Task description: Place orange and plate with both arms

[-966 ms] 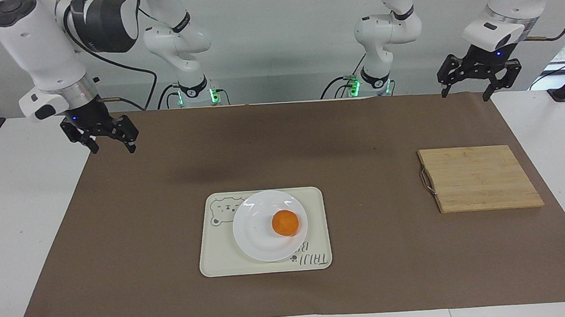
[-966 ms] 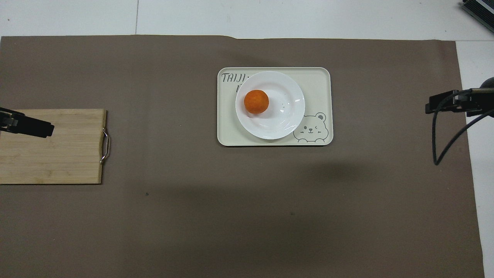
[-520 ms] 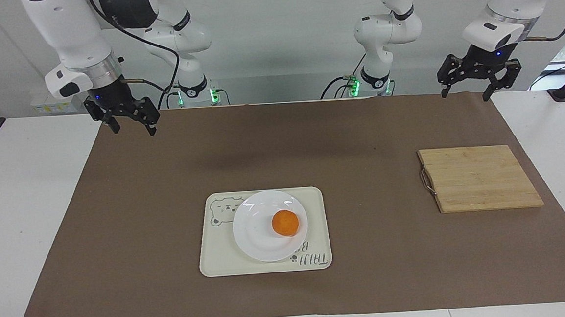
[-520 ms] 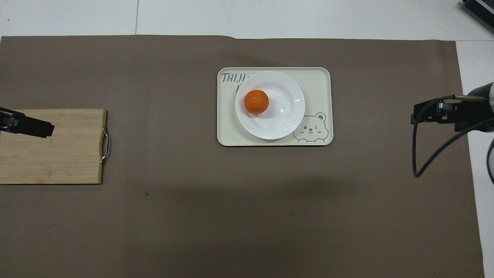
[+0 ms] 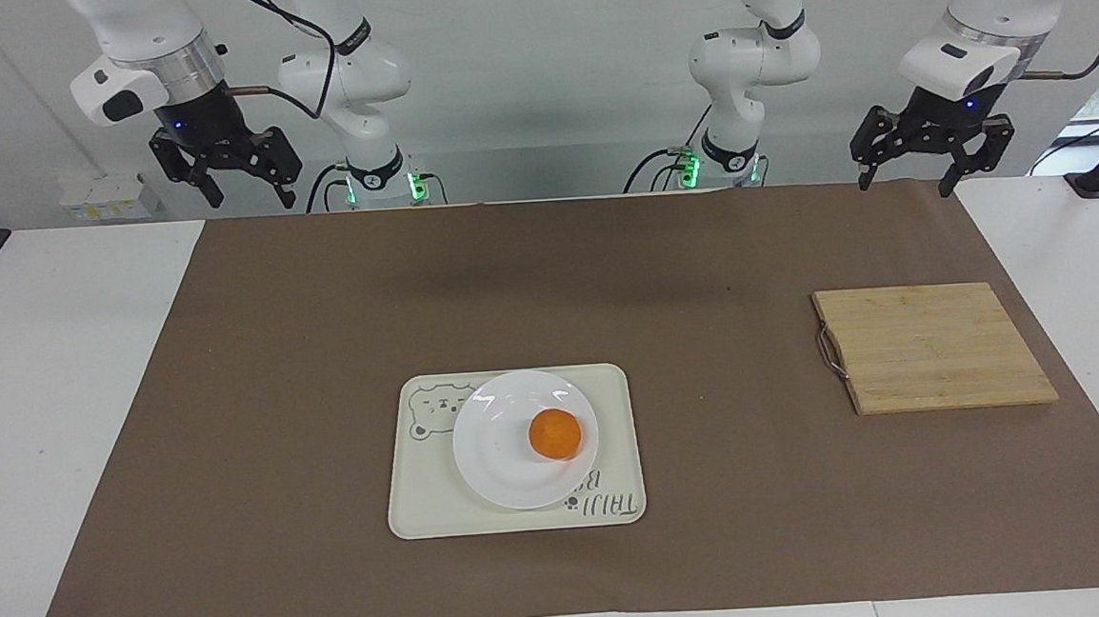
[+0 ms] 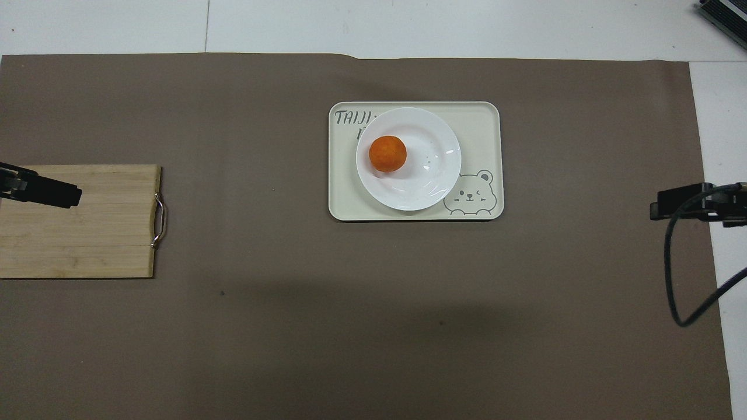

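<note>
Comparing this moment with the frames a second back, we find that only the right gripper (image 5: pixel 241 181) has changed: it has risen and swung from well above the brown mat's edge to a higher position at the robots' edge of the desk (image 5: pixel 59 396), toward the right arm's end. Its fingers (image 5: pixel 214 193) are spread and carry nothing. The left gripper (image 5: pixel 909 174) has not moved; it waits, raised over the mat's corner at the left arm's end, fingers (image 5: pixel 948 184) spread and empty.

We see the orange (image 5: pixel 555 434) resting in the plate (image 5: pixel 496 445), off-centre toward the left arm's end. The plate sits on the cream tray (image 5: pixel 418 498), well apart from both sets of fingers. The wooden cutting board (image 5: pixel 934 347) lies below the left gripper's end of the desk.

In the overhead view both grippers are cut off by the frame edge, and the plate covers part of the tray's lettering.
</note>
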Controlling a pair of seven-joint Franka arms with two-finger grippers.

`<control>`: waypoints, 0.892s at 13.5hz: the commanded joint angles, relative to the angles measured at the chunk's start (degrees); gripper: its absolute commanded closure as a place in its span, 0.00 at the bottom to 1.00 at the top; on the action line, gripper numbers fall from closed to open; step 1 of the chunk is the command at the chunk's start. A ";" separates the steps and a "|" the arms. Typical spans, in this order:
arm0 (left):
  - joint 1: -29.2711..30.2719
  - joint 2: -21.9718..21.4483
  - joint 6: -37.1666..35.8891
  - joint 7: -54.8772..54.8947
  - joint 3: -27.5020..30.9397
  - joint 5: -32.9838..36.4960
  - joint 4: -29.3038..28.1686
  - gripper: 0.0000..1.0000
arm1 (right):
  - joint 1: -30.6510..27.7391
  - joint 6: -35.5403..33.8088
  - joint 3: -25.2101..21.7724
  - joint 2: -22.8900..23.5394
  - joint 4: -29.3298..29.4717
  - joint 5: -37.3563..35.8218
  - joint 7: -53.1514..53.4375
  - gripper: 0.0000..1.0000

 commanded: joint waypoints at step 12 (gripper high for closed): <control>0.74 0.47 -1.31 0.28 -0.39 0.44 1.47 0.00 | -0.55 -2.74 0.03 -1.56 -1.50 -0.50 -2.91 0.00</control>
